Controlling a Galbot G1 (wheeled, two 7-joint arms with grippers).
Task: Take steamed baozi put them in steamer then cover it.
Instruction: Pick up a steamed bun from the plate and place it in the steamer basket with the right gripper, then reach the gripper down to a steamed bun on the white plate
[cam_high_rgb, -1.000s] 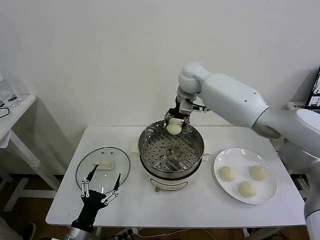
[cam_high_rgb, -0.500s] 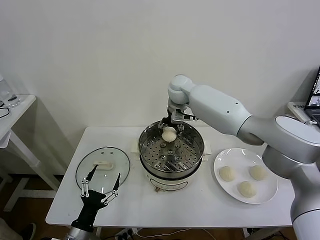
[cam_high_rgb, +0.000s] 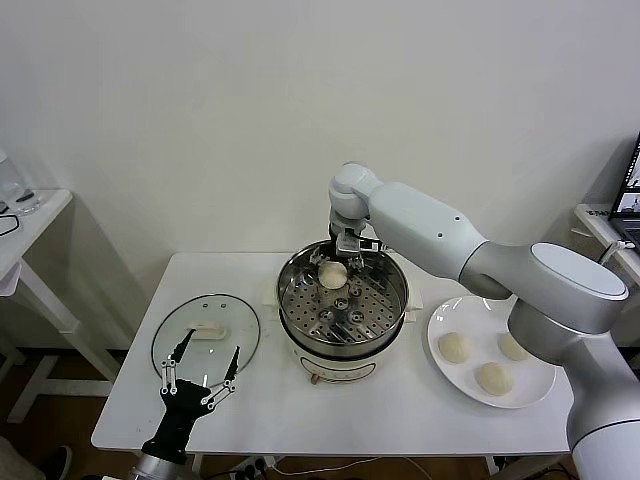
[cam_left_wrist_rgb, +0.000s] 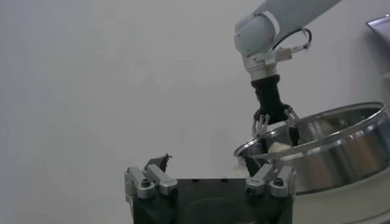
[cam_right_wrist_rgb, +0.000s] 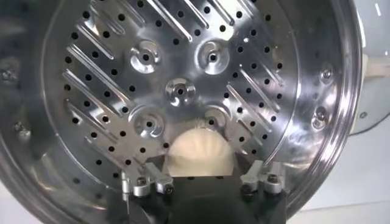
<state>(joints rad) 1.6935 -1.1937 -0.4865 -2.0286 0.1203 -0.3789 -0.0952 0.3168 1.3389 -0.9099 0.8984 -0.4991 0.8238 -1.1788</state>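
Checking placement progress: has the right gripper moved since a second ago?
Yes. The right gripper has come down leftward from the steamer rim into it.

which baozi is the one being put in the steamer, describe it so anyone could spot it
Find the shiny steel steamer in the middle of the white table. On its perforated tray, at the far side, sits one cream-white baozi, between the fingers of the right gripper. It is the only bun in the pot; the other three buns lie on the white plate.

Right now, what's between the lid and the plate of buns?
In the head view, the steamer stands between the lid and the plate. The right gripper is down inside it at the far side, one bun on the tray between its fingers.
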